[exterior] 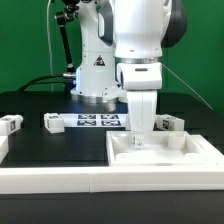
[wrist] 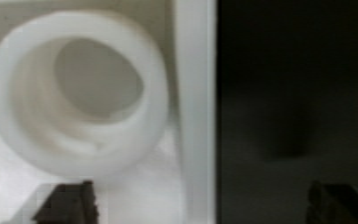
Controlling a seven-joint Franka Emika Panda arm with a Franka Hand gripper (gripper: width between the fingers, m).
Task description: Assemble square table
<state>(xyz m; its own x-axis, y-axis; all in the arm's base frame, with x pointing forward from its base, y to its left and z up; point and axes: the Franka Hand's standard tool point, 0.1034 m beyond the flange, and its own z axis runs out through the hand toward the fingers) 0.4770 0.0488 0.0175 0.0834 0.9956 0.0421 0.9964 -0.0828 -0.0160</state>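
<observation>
**Fig.** Black work table [exterior: 40,105], with the long white border wall [exterior: 60,180] along its near edge. My arm [exterior: 135,40] stands upright at centre, wrist pointing straight down. The square table slab [exterior: 185,155] lies flat just behind the wall, toward the exterior view's right, recessed face up. The marker board [exterior: 100,121] lies farther back, beside my arm's base. Three loose legs rest on the table: one leg [exterior: 10,124] at the exterior view's far left, a second leg [exterior: 53,122] just beside the marker board, and a third leg [exterior: 168,124] behind the slab. My gripper [exterior: 140,138] hangs low over the slab's left part. In the wrist view my fingertips [wrist: 66,205] stand wide apart, gripping nothing, above the slab's edge and a round socket [wrist: 78,95] in it.
</observation>
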